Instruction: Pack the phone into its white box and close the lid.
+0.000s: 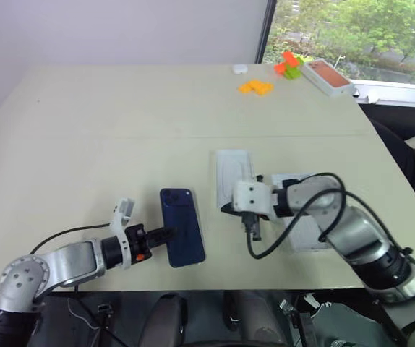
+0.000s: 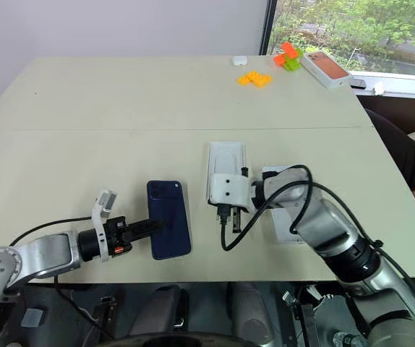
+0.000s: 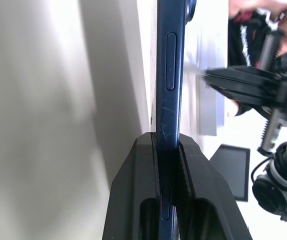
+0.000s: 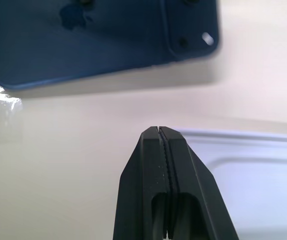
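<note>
Left eye view: a pale bench (image 1: 121, 130) lies below the phone (image 1: 182, 228), a slim navy-blue handset held back-up near the front edge. Its long axis runs from the near edge toward the far side, tilted slightly, with the camera cluster at the far end. The left tool (image 1: 165, 233) pinches the phone's left long edge near its lower half. The right tool (image 1: 229, 208) hovers just right of the phone, over a white moulded insert (image 1: 230, 168). An orange-printed box (image 1: 327, 77) and orange and green blocks (image 1: 257, 87) sit close together at the far corner.

Right eye view: the same layout; the phone (image 2: 169, 218) lies between the two tools, and a flat white piece shows under the right arm, too hidden to identify.

Left wrist view: the black fingers (image 3: 133, 200) clamp the phone's thin edge squarely, side button visible beyond them.

Right wrist view: the right tool's fingers (image 4: 138, 185) are pressed together on nothing, with the phone's camera corner beyond and the insert's rim below.

Judgement: the step is lifting the phone. Doing it well means keeping the pinch firm and level, raising it slowly so the glossy body does not pivot or slip, then aligning its long axis with the tray.
</note>
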{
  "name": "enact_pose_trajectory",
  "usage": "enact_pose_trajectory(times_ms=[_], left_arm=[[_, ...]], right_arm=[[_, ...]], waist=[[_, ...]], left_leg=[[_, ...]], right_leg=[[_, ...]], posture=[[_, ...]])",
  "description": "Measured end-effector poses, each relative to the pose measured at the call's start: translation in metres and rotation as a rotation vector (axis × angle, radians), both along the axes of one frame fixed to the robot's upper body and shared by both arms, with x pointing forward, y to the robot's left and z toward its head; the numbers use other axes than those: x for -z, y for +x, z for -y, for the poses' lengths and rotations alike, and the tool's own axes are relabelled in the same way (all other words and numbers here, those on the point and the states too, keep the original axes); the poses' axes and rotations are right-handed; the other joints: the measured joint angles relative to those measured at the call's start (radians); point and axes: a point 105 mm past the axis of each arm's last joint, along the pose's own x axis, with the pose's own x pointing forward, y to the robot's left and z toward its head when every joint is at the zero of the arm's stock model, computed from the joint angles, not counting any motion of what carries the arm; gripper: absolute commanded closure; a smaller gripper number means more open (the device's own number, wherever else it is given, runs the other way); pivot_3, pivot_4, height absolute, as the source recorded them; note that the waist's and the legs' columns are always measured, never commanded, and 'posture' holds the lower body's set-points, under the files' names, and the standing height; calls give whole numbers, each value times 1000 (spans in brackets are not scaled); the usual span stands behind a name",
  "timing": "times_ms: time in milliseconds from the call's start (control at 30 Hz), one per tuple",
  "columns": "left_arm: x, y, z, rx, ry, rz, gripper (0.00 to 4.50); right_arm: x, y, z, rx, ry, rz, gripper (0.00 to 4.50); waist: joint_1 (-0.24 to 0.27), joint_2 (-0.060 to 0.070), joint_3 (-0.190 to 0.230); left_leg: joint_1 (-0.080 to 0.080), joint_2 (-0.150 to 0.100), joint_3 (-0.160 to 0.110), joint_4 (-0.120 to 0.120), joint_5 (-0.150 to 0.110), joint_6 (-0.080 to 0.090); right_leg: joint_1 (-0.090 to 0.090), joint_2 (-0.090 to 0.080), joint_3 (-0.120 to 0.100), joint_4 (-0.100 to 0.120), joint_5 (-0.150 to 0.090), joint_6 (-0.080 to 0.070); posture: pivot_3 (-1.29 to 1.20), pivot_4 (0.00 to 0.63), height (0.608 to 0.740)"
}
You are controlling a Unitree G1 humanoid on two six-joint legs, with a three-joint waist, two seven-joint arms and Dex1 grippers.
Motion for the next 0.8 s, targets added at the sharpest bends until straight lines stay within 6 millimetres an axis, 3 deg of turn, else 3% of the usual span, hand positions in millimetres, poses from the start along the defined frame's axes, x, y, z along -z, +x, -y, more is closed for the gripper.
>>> enact_pose_trajectory(times_ms=[133, 300, 467, 567, 667, 800], left_arm=[[-22, 12, -15, -70, -32, 101, 4491], [-21, 15, -4, -17, -23, 94, 4491], [-22, 18, 7, 45, -2, 99, 4491], [-20, 20, 8, 53, 15, 95, 4500], [-18, 22, 6, 50, 28, 91, 4500], [-17, 23, 6, 48, 33, 91, 4500]], right_arm=[[-14, 9, 13, 90, 23, 38, 4500], [-5, 22, 22, 163, 32, 16, 4500], [-1, 16, 25, 122, 20, -2, 4500], [8, 3, 29, 75, -2, -75, 3685], [13, 1, 31, 77, -9, -88, 2218], [23, -2, 35, 94, -28, -102, 2218]], waist=[[2, 0, 0], [3, -1, 0], [1, -1, 0], [1, -1, 0], [-1, -1, 0], [2, -1, 0]], left_leg=[[0, 0, 0, 0, 0, 0], [-2, -3, 1, 0, 0, 1], [-4, -2, 1, 0, -1, 1], [-8, -2, 1, 0, -1, 1], [-11, -2, 1, 0, 0, 0], [-11, -1, 0, 0, 0, 0]], right_leg=[[1, 0, 0, -1, 0, 0], [0, -1, 0, -2, 0, 0], [-2, -1, 0, -2, 0, 1], [-7, -1, 0, -1, 1, 2], [-9, -1, 0, -1, 1, 2], [-9, -1, 0, -1, 1, 2]], posture=[[0, 150, 740], [0, 150, 740], [0, 150, 740], [0, 150, 740], [0, 150, 740], [0, 150, 740]])
